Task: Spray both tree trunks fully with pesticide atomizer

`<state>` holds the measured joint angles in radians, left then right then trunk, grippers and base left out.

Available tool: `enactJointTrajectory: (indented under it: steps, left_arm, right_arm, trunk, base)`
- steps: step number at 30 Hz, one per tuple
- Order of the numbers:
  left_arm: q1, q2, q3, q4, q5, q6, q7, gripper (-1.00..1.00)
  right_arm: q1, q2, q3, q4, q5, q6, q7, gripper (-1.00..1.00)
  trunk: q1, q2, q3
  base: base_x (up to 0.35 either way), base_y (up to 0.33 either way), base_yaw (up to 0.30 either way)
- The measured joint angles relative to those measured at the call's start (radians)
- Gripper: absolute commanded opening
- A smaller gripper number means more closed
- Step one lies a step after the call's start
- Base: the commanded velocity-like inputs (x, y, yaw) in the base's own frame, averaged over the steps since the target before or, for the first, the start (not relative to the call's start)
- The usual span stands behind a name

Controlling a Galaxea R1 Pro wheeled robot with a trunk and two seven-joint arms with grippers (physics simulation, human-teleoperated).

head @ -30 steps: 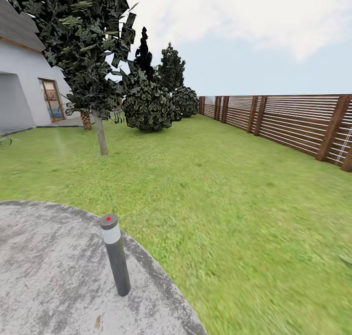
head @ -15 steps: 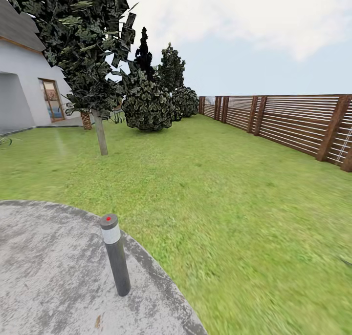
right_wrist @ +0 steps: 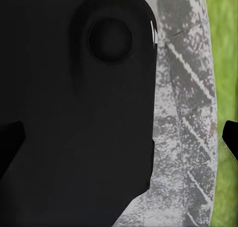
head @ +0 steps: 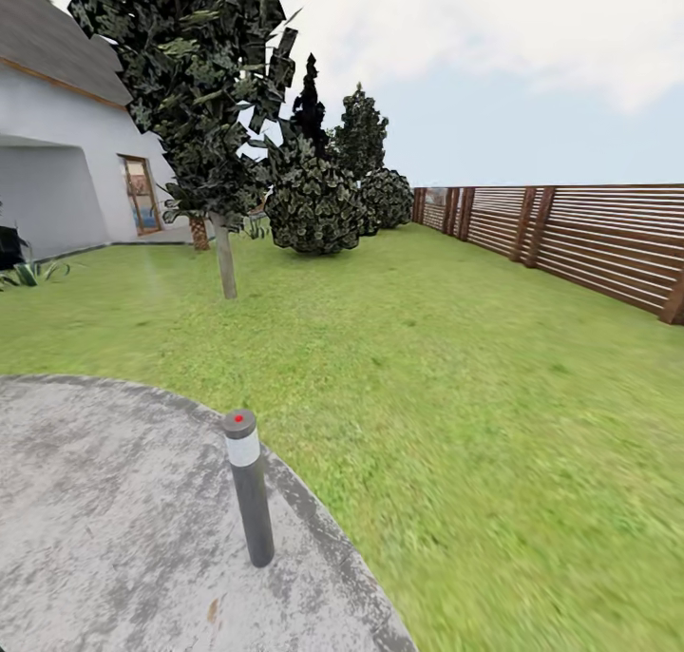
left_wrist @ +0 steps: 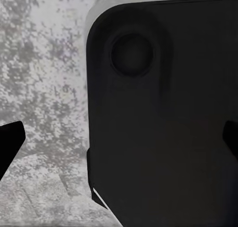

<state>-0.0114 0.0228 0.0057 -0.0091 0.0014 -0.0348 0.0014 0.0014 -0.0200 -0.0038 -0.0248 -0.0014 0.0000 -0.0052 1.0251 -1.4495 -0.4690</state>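
Observation:
I look over the garden's green lawn, ringed on the right by a brown slatted fence. One tall tree stands ahead on the left, with a mottled leafy crown above a bare straight grey-brown trunk. The pesticide atomizer is out of view. In the left wrist view my left gripper is open, its dark fingertips wide apart over my black body and grey paving. The right gripper is open too, over paving beside grass.
A grey bollard with a red dot stands at the rim of a round paved pad near me. Dark conifers and round bushes stand beyond the tree. A white house is at the left.
The whole head view has shifted right, so the camera has turned left. More of the house shows. Nothing in the garden itself has moved.

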Motion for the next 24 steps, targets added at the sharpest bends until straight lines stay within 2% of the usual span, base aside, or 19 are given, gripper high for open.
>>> enactJointTrajectory:
  steps: [24]
  left_arm:
    - [0.000,0.000,0.004,0.000,0.004,-0.022,0.000,1.00]
  right_arm:
    - [0.000,0.003,0.000,0.001,-0.001,0.000,-0.006,1.00]
  trunk:
    - [0.000,0.000,0.000]
  base:
    - [0.000,0.000,0.284]
